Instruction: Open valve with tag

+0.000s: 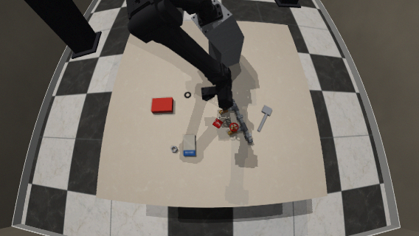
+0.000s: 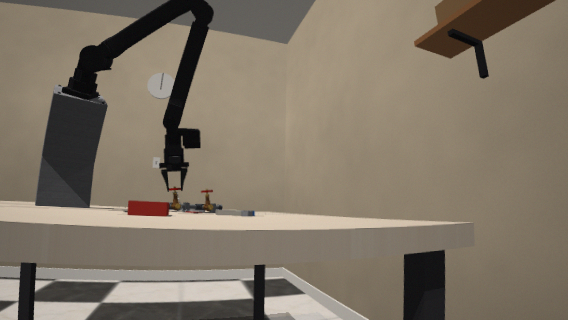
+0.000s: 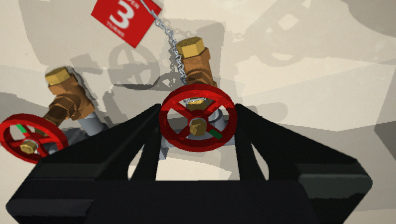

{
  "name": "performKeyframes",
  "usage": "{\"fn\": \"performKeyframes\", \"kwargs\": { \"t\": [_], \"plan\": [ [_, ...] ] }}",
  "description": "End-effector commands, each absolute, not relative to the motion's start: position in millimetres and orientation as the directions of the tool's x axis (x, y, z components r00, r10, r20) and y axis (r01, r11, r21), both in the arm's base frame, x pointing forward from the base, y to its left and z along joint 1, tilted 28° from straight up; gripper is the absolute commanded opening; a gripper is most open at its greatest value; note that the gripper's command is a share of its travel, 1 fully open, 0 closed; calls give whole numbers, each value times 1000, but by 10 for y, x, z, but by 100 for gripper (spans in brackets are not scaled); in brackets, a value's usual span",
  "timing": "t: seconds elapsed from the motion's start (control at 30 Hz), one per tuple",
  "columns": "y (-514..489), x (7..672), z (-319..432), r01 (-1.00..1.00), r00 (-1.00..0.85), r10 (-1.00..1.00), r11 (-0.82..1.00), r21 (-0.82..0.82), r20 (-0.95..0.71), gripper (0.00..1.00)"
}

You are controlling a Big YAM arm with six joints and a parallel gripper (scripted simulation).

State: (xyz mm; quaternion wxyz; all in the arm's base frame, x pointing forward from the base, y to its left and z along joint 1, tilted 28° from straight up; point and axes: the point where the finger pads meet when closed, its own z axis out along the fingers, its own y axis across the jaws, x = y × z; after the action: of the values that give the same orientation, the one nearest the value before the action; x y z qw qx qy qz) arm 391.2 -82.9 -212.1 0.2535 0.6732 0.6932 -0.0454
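Two brass valves with red handwheels sit on a grey pipe [image 1: 241,123] on the table. In the wrist view my gripper [image 3: 198,112] is shut on the red handwheel of the tagged valve [image 3: 200,116], one finger on each side of the rim. A chain runs from this valve's brass body up to a red tag [image 3: 125,19] that reads 3 turns. The other valve's handwheel [image 3: 31,139] is at the left, apart from the fingers. In the top view the gripper [image 1: 222,109] stands over the pipe's far end, with the tag [image 1: 217,123] and the other handwheel [image 1: 234,127] nearby. In the exterior view the gripper [image 2: 174,188] points straight down.
A red block [image 1: 162,105], a black ring [image 1: 187,94], a grey and blue box [image 1: 189,144], a small nut [image 1: 174,149] and a grey hammer-like tool [image 1: 264,117] lie around the pipe. The arm's grey base [image 1: 225,38] stands at the back.
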Motion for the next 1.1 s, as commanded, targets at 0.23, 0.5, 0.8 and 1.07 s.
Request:
{"fn": "performKeyframes", "kwargs": {
  "t": [0.23, 0.5, 0.8, 1.07],
  "plan": [
    [-812, 3948, -2116, 951, -78, 892, 201, 236, -446, 0],
    [-810, 3949, -2117, 898, -322, 809, 426, 113, -491, 0],
    [-809, 3950, -2117, 729, -615, 610, 682, -65, -499, 0],
    [-812, 3946, -2116, 419, -857, 284, 870, -260, -431, 0]
  ]
}}
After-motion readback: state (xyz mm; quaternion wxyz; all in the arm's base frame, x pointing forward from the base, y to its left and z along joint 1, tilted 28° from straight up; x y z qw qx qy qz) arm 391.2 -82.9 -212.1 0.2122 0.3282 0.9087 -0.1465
